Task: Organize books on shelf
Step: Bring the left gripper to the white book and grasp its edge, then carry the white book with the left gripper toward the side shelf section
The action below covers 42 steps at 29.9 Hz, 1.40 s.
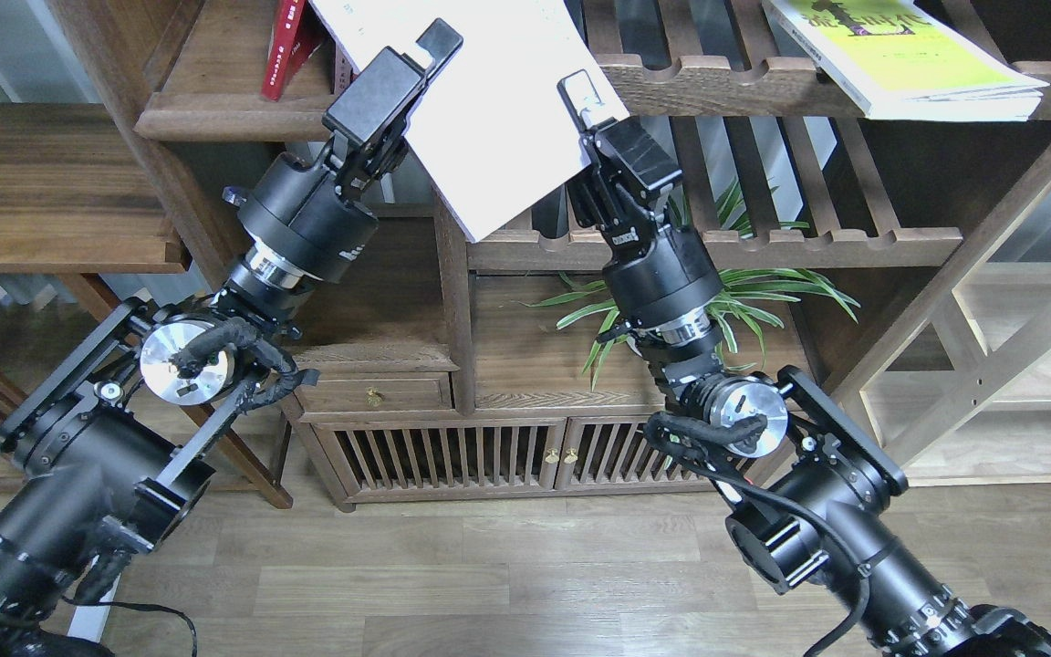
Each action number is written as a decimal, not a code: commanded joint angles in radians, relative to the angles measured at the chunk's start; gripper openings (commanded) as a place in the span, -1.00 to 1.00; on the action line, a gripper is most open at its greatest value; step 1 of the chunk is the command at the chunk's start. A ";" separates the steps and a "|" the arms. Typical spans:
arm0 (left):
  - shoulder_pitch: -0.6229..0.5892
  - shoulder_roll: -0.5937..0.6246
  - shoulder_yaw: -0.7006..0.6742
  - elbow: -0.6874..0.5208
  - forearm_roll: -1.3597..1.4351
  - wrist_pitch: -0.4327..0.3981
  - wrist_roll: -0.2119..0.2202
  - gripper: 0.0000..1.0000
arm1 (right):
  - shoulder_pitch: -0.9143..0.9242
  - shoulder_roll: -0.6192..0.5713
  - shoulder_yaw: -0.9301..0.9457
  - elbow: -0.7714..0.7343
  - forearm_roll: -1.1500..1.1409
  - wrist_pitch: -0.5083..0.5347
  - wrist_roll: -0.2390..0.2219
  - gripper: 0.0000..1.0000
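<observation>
The dark walnut shelf (215, 114), a flat board with a moulded lip, lies just left of the left claw (418, 57). The smooth white book (489, 119), its top cut off, tilts between both claws; each pinches an edge, right claw (586, 102) at its right. Further right, a yellow-green book (909, 64) rests on a scalloped slatted rack (744, 87).
</observation>
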 commanded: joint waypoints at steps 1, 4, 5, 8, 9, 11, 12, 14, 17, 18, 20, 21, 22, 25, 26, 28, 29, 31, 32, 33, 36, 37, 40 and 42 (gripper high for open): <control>0.001 0.012 -0.004 0.001 0.002 0.000 0.001 -1.00 | 0.001 -0.001 0.011 0.000 0.001 0.000 0.003 -0.23; 0.001 0.032 -0.004 -0.001 0.001 0.000 0.002 -1.00 | 0.001 -0.001 0.025 0.000 0.001 0.000 0.003 -0.04; 0.001 0.038 -0.004 -0.001 0.001 0.000 0.002 -1.00 | 0.001 -0.001 0.028 0.000 0.001 0.000 0.003 0.04; 0.005 0.049 -0.002 -0.002 -0.001 0.000 0.002 -1.00 | 0.001 -0.001 0.043 0.000 0.001 0.000 0.005 0.16; 0.005 0.050 -0.002 -0.002 0.001 0.000 0.002 -1.00 | 0.001 -0.001 0.048 0.000 0.001 0.000 0.005 0.18; 0.007 0.050 -0.002 -0.002 -0.001 0.000 0.002 -1.00 | 0.002 -0.001 0.056 0.000 0.001 0.000 0.005 0.21; 0.007 0.050 -0.002 -0.002 0.001 0.000 0.002 -1.00 | 0.004 -0.001 0.060 0.000 0.001 0.000 0.008 0.21; 0.007 0.050 -0.002 -0.002 -0.001 0.000 0.002 -1.00 | 0.007 -0.001 0.076 0.000 0.001 0.000 0.008 0.29; 0.009 0.053 -0.004 -0.007 -0.001 0.000 0.002 -1.00 | 0.005 -0.001 0.097 -0.001 -0.002 0.000 0.008 0.43; 0.009 0.055 -0.004 -0.011 -0.001 0.000 0.002 -1.00 | 0.005 -0.001 0.105 -0.003 -0.002 0.000 0.008 0.48; 0.013 0.075 -0.001 -0.024 -0.001 0.000 0.004 -1.00 | 0.004 -0.016 0.114 -0.005 -0.002 0.000 0.009 0.53; 0.015 0.099 0.004 -0.037 0.001 0.000 0.010 -1.00 | 0.004 -0.036 0.116 -0.008 -0.001 0.000 0.011 0.54; 0.016 0.122 0.007 -0.051 0.001 0.000 0.022 -1.00 | -0.001 -0.050 0.117 -0.011 0.001 0.000 0.012 0.56; 0.028 0.188 -0.001 -0.082 0.001 0.000 0.077 -0.99 | -0.016 -0.088 0.143 -0.017 0.004 0.000 0.014 0.57; 0.030 0.208 -0.007 -0.088 0.001 0.000 0.081 -0.99 | -0.027 -0.096 0.149 -0.018 0.004 0.000 0.014 0.57; 0.035 0.255 -0.025 -0.099 0.001 0.000 0.084 -0.99 | -0.039 -0.111 0.151 -0.023 0.002 0.000 0.012 0.57; 0.041 0.280 -0.030 -0.102 0.001 0.000 0.084 -0.99 | -0.041 -0.119 0.151 -0.028 0.002 0.000 0.012 0.57; 0.045 0.338 -0.036 -0.104 0.001 0.000 0.085 -0.99 | -0.045 -0.140 0.149 -0.037 0.001 0.000 0.012 0.61; 0.045 0.363 -0.036 -0.104 0.002 0.000 0.085 -0.99 | -0.045 -0.146 0.148 -0.040 0.001 0.000 0.012 0.65; 0.045 0.403 -0.036 -0.105 0.006 0.000 0.085 -0.99 | -0.045 -0.151 0.148 -0.043 0.001 0.000 0.012 0.67; 0.045 0.492 -0.045 -0.114 0.006 0.000 0.085 -0.99 | -0.044 -0.154 0.148 -0.054 -0.001 0.000 0.009 0.67; 0.044 0.516 -0.053 -0.120 0.007 0.000 0.085 -0.99 | -0.044 -0.157 0.146 -0.054 -0.002 0.000 0.008 0.67; 0.045 0.599 -0.087 -0.142 0.013 0.000 0.085 -1.00 | -0.044 -0.171 0.142 -0.067 -0.005 0.000 0.006 0.67; 0.045 0.641 -0.114 -0.153 0.013 0.000 0.085 -1.00 | -0.044 -0.176 0.136 -0.072 -0.005 0.000 0.006 0.67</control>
